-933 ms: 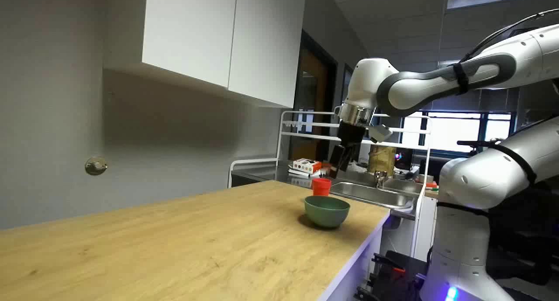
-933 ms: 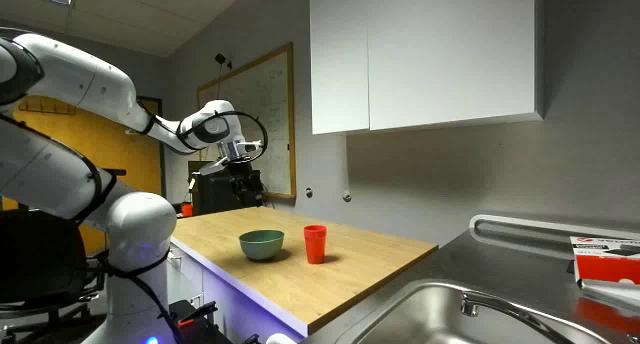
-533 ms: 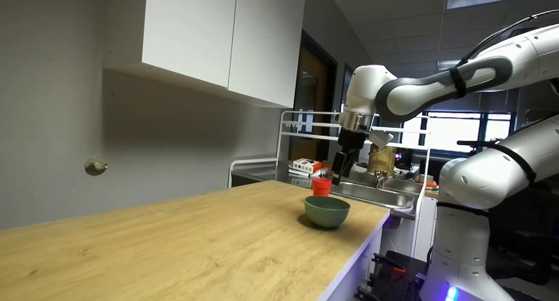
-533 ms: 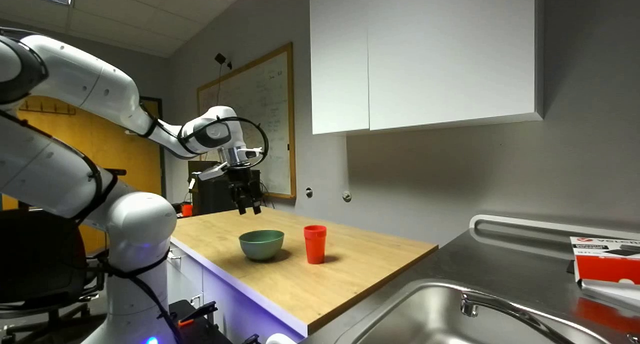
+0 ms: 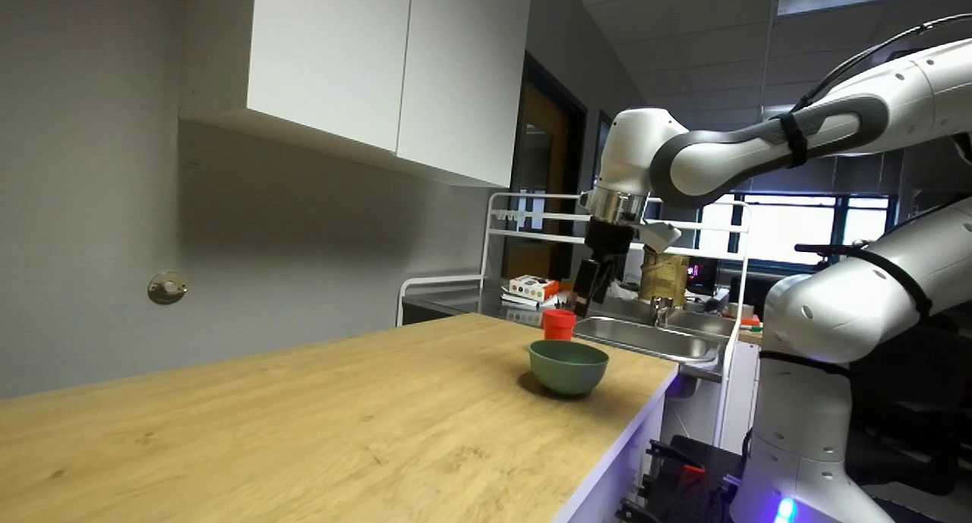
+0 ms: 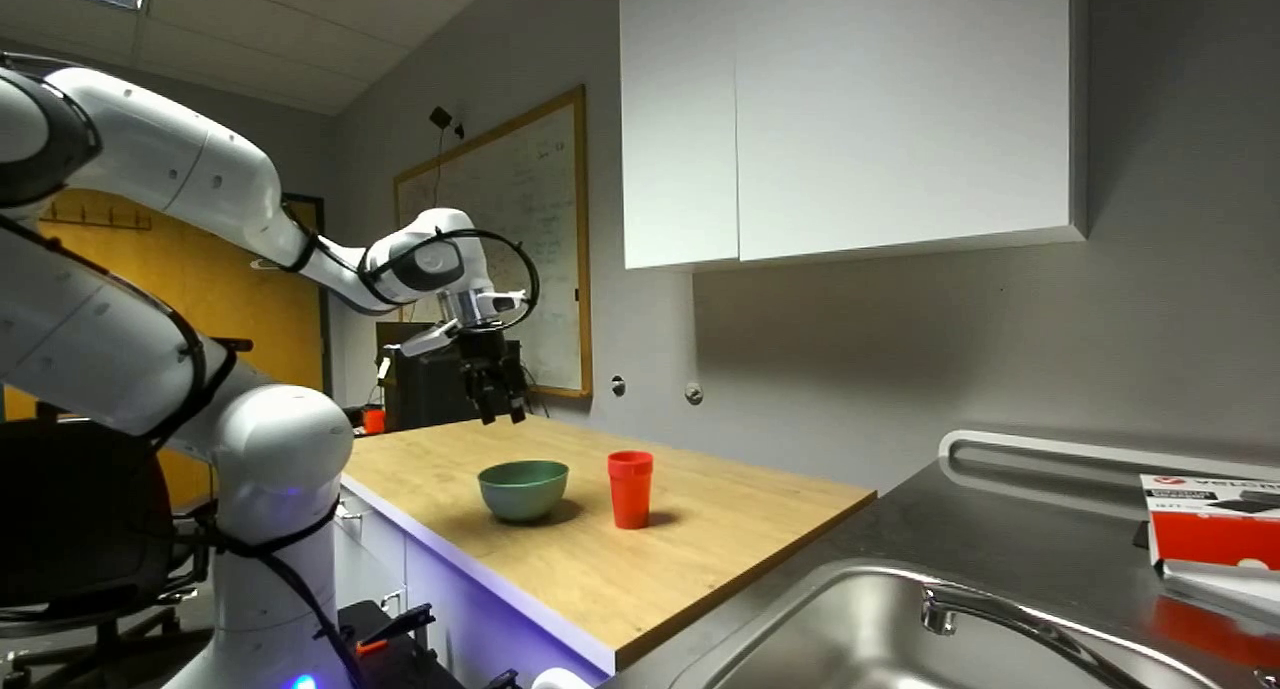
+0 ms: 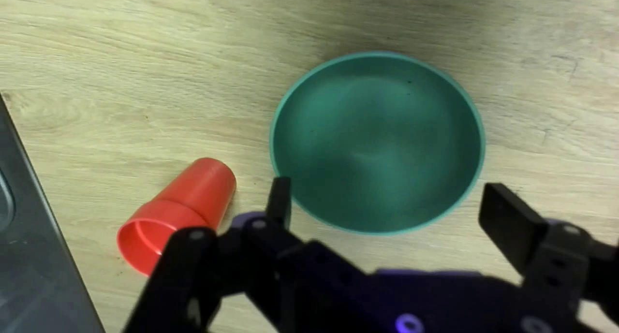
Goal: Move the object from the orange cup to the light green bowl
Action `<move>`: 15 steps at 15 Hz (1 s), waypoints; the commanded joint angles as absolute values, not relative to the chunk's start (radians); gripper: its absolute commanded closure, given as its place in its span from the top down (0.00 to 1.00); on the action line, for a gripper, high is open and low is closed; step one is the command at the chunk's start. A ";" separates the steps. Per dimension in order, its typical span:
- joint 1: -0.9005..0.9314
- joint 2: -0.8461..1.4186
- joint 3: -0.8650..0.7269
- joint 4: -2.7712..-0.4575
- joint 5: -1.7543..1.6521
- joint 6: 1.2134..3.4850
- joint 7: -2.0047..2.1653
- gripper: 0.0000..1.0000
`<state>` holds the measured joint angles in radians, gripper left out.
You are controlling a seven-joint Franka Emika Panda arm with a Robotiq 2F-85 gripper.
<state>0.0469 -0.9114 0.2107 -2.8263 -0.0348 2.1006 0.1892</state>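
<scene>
Standing between bowl [image 6: 521, 501] and sink [image 6: 855, 634]: cup [image 6: 630, 494].

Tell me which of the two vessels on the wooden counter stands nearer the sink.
The narrow red-orange cup: in both exterior views it stands closer to the sink than the wider green bowl does.

You're in a kitchen corner of an office or lab: sink [image 6: 850, 634], tap [image 6: 1035, 631], cupboard [image 6: 850, 119], plus whiteboard [image 6: 545, 199] and chair [image 6: 80, 519].
</scene>
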 commanded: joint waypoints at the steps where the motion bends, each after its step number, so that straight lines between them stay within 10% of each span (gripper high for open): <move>1: 0.012 -0.887 0.195 -2.809 -0.093 2.128 0.186 1.00; 15: -0.150 -0.606 -0.097 -2.647 -0.172 2.374 -0.010 1.00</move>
